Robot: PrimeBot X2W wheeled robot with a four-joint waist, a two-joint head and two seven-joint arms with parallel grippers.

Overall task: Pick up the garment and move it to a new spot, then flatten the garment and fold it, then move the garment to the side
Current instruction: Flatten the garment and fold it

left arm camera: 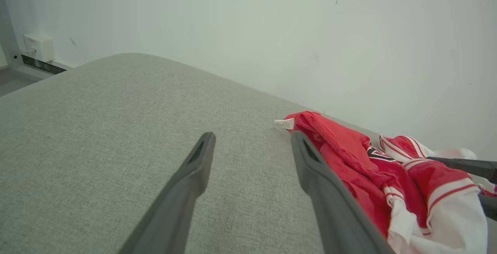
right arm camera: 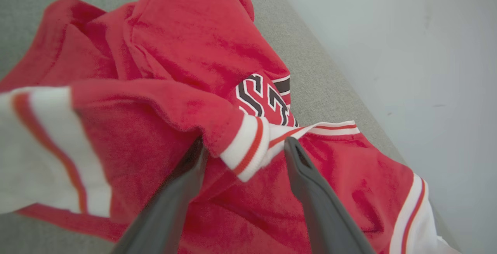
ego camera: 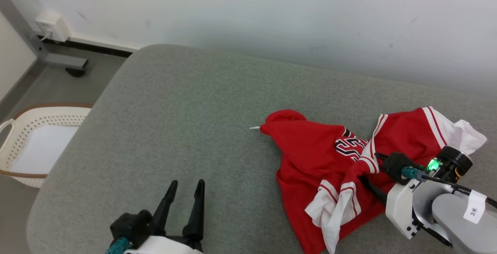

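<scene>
Garment [ego camera: 310,157], red and white, lay crumpled on the right side of the grey cushion [ego camera: 174,110]. Right wrist view showed its striped cuff [right arm camera: 248,149] between the wide-open fingers of the right tool [right arm camera: 245,143]. Head view showed the left tool [ego camera: 187,183], also open, over bare cushion, and a white basket [ego camera: 23,129].

Your left hand [ego camera: 186,184] is held above the cushion, fingers pointing forward and standing wide apart; your right hand [ego camera: 369,166] is angling inward, fingers likewise spread.

Bright even light, soft shadows, wrist views blurred up close
</scene>
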